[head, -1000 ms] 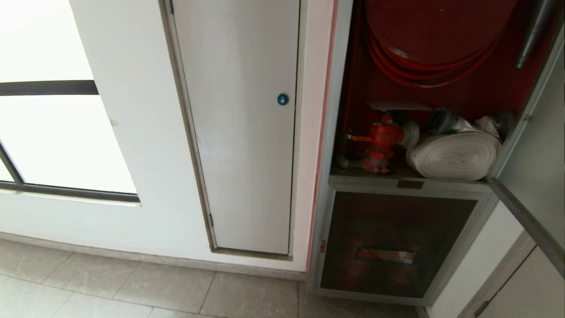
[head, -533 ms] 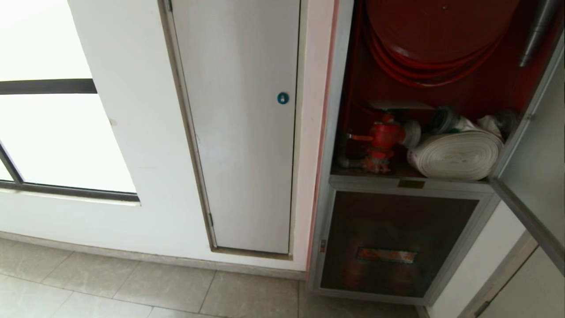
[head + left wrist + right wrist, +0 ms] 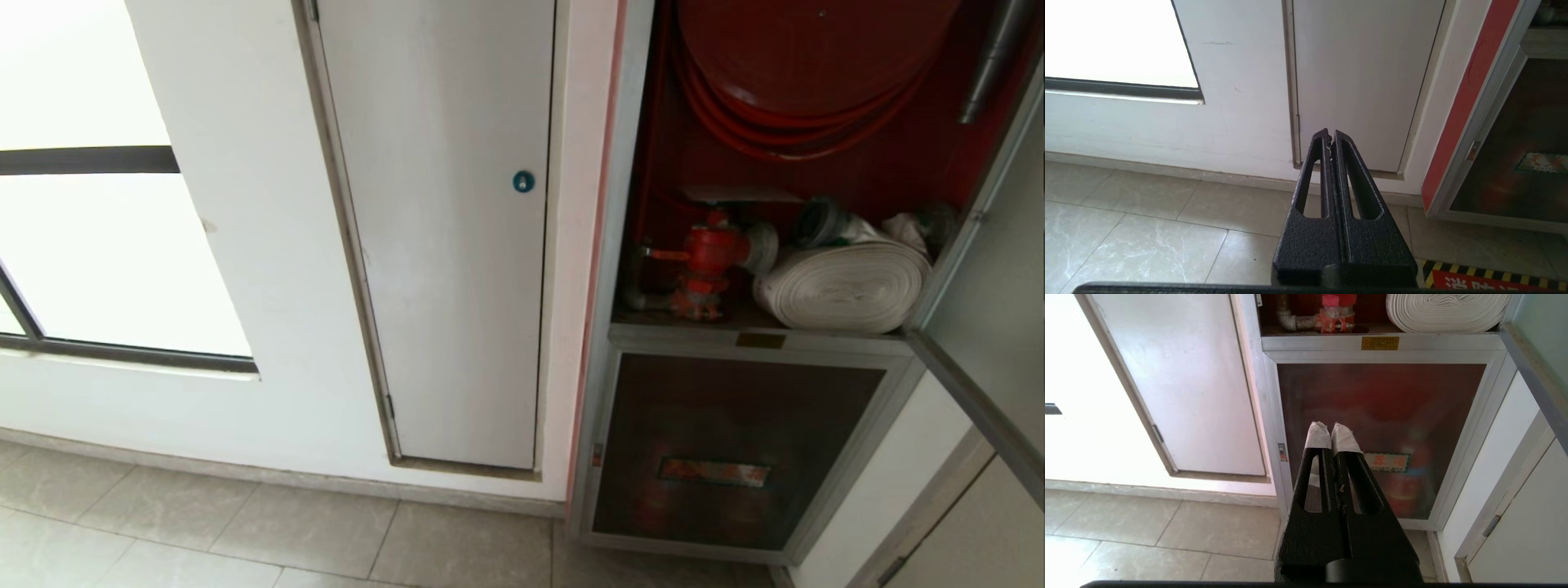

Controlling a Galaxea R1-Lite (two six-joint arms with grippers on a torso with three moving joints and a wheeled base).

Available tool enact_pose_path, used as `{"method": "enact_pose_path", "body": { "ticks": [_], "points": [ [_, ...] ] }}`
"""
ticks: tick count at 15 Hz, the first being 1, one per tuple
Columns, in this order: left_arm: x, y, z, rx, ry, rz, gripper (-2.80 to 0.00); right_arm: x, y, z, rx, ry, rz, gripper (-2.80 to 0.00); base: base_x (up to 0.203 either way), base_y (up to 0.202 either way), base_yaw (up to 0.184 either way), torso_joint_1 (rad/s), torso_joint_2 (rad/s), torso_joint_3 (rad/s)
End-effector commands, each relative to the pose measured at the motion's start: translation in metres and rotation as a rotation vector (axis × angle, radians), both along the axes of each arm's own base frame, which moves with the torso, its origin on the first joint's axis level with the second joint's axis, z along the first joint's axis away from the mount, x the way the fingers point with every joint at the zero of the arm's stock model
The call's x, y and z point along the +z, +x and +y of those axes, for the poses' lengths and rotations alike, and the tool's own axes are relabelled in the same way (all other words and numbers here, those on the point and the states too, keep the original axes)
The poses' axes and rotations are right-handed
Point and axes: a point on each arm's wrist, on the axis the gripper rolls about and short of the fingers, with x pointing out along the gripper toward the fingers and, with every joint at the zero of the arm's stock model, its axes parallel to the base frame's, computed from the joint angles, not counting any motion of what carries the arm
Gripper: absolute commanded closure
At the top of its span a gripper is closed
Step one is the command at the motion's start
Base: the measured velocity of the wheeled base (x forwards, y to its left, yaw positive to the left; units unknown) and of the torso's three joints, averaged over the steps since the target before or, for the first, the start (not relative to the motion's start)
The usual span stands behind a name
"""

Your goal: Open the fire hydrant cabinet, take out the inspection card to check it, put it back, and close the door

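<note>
Both arms low, off the head view: left gripper (image 3: 1330, 136) pressed closed and empty above the floor tiles (image 3: 1147, 228), pointing at the white panel door (image 3: 1363, 73). Right gripper (image 3: 1329, 428) closed, empty, taped tips aimed at the lower dark panel (image 3: 1380, 416) with its orange label (image 3: 1387, 461). Beyond and above it, the fire hydrant cabinet (image 3: 608, 327) stands open, showing red valve (image 3: 709, 257) and rolled white hose (image 3: 841, 286); the door (image 3: 992, 327) swung out to the gripper's right.

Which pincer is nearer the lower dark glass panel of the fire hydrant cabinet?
Right. The right pincer points straight at the lower dark glass panel; the left pincer faces the white door beside it.
</note>
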Motion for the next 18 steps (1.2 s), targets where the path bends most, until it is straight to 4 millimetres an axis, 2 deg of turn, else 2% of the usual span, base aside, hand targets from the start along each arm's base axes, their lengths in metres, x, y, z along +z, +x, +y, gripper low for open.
{"method": "enact_pose_path", "body": {
  "ticks": [1,8,10,12,15,18],
  "points": [
    [-0.002,0.000,0.000,0.000,0.000,0.006,0.00,0.000,0.000,0.000,0.000,0.000,-0.003,0.00,0.000,0.000,0.000,0.000,0.00,0.000],
    [-0.002,0.001,0.000,0.001,0.000,0.007,0.00,0.000,0.000,0.000,0.000,-0.005,-0.006,0.00,0.000,0.000,0.000,0.000,0.00,0.000],
    [-0.002,0.000,0.000,0.001,0.000,0.006,0.00,0.006,0.002,0.000,-0.002,-0.011,0.012,0.00,0.000,0.000,0.000,0.000,0.00,0.000],
    [-0.002,0.001,0.000,0.000,0.000,0.007,0.00,0.019,0.005,0.000,-0.006,-0.010,0.041,0.00,0.000,0.000,0.000,0.000,0.00,0.000],
    [-0.002,0.000,0.000,0.000,0.000,0.006,0.00,0.053,0.009,0.000,-0.021,-0.011,0.030,0.00,0.000,0.000,0.000,0.000,0.00,0.000],
    [-0.002,0.000,0.000,0.001,0.000,0.006,0.00,0.095,0.027,-0.002,-0.096,-0.011,0.059,0.00,0.000,0.000,0.000,0.000,0.00,0.000]
  ]
}}
